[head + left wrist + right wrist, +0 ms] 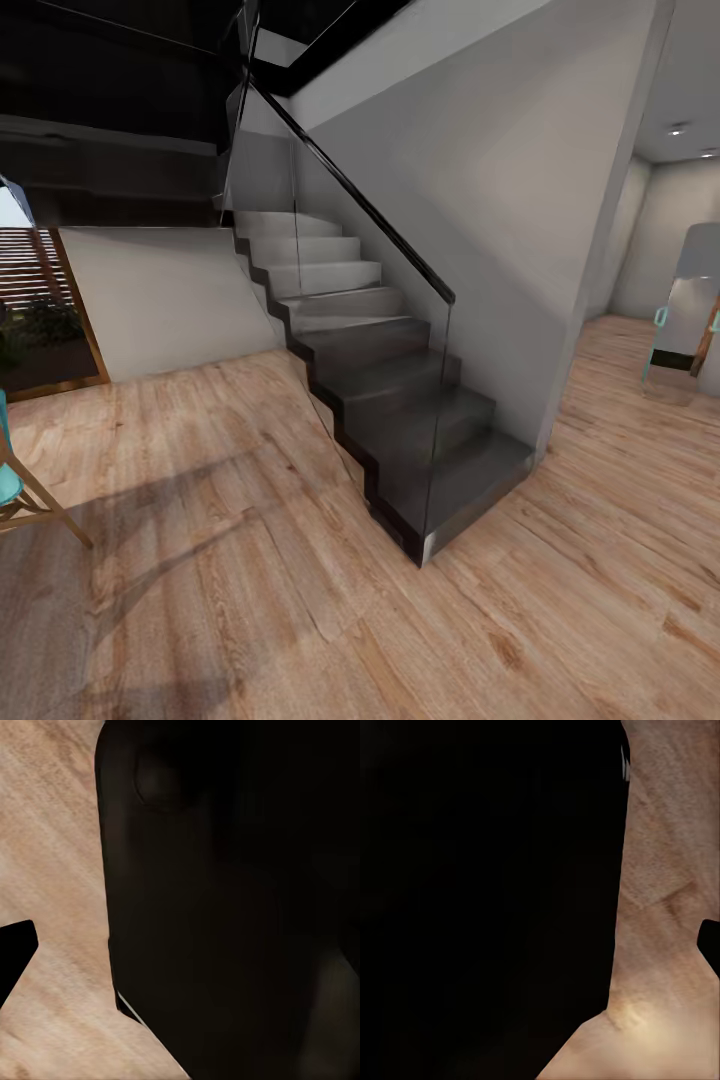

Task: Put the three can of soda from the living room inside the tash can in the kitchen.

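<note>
The three soda cans are out of view, and so is the kitchen. The head view faces a dark grey staircase (400, 400) with a glass balustrade (345, 300), standing on a light wood floor (250, 590). In the left wrist view a black fingertip (13, 954) pokes in at the edge, beside a large dark part of the robot's body (225, 907), with floor beneath. The right wrist view gives the same sort of picture: a black fingertip (711, 945) at the edge and a dark body part (487, 900). Whether either gripper holds anything cannot be told.
A grey wall (490, 190) flanks the stairs, its corner reaching down to the floor. Right of it a passage opens, with a tall grey unit with teal handles (688, 310). At the far left stand a teal chair on wooden legs (20, 495) and a wood-framed glass door (50, 310).
</note>
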You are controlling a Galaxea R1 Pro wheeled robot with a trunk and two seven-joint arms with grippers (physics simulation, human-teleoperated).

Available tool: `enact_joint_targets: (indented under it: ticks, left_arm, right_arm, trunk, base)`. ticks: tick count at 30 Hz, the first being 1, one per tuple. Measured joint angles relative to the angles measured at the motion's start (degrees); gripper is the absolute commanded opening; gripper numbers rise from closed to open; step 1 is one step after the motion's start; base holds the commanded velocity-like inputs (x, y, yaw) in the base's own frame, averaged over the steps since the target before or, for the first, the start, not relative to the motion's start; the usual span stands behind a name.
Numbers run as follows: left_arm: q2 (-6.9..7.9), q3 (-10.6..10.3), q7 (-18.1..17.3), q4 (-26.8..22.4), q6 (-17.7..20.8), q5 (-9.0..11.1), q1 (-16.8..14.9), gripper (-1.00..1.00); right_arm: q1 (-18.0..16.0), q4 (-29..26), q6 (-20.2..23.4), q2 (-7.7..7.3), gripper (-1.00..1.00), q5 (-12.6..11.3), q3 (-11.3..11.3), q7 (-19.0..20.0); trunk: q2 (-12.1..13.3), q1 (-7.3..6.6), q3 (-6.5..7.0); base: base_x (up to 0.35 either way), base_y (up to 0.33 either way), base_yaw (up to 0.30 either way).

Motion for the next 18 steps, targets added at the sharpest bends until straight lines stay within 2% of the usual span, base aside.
enact_joint_targets:
  ticks: [7,18]
  left_arm:
    - [0.33,0.23,-0.73,-0.51,2.22,0.00,-0.27,1.00]
    - [0.33,0.23,-0.73,-0.51,2.28,0.00,-0.27,1.00]
  right_arm:
    - [0.08,0.55,2.04,-0.35,1.00,0.54,0.44,-0.76]
    - [0.08,0.55,2.05,-0.35,1.00,0.54,0.44,-0.76]
  trunk:
    - [0.01,0.00,0.00]
    - [0.01,0.00,0.00]
  base:
    - [0.000,0.000,0.000]
    - [0.000,0.000,0.000]
